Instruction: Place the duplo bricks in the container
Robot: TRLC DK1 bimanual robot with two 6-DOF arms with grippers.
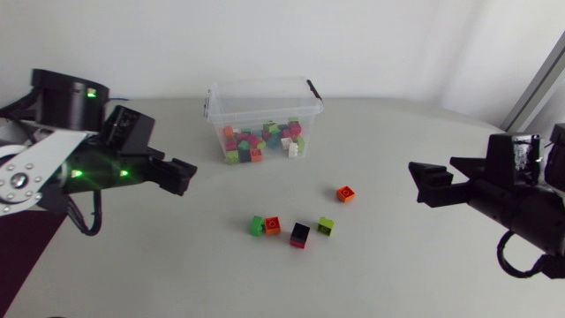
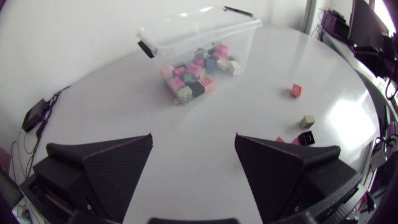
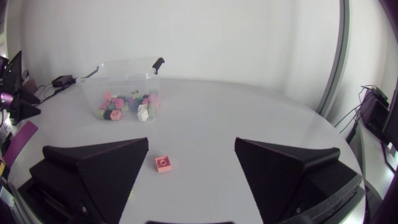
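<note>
Four-brick cluster (image 1: pixel 300 235): lying loose between both arms; well apart from the container (image 1: pixel 265 87);
Orange brick (image 1: pixel 346 193): alone; ahead of the right gripper (image 1: pixel 422 184), facing the gap between its fingers;
Right gripper: fingers apart, empty; nearer arm for the orange brick, I judge;
Left gripper (image 1: pixel 184 177): fingers apart, empty; closer to the part-filled container.

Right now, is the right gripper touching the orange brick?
Apart. The head view shows bare table between the right gripper and the orange brick.
</note>
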